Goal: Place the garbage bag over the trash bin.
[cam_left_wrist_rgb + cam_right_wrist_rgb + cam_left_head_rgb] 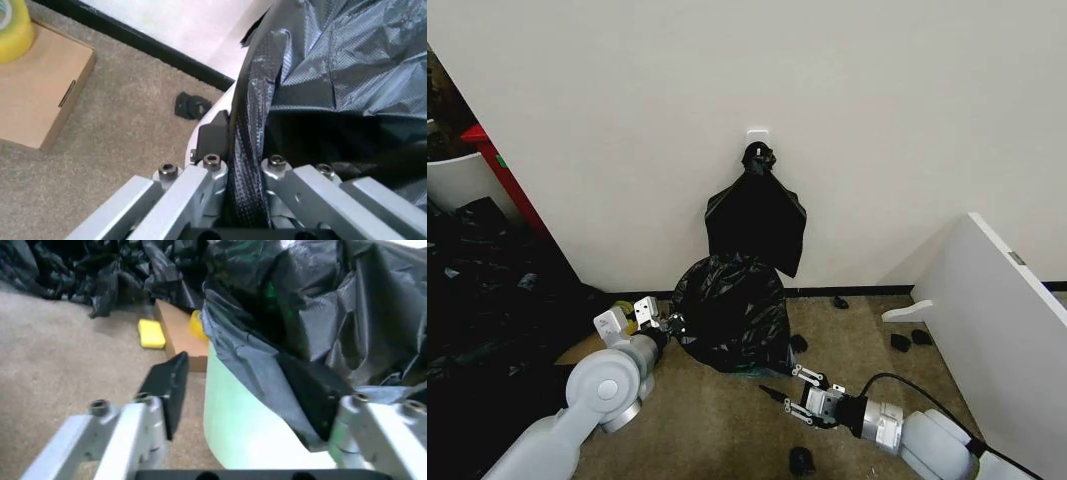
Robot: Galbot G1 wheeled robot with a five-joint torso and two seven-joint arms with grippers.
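While the left hand (243, 172) pinches the garbage bag (732, 310), the right hand (243, 395) gapes beside it.

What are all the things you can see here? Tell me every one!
garbage bag: one, black, draped over the bin by the wall
trash bin: one, white, under the bag
bunch of bags: one, black, hanging on the wall
plastic heap: one, black, far left
cardboard box: one, brown, on the carpet
white board: one, leaning at right
left gripper: jaws shut on the bag's edge
right gripper: jaws open, beside the bin
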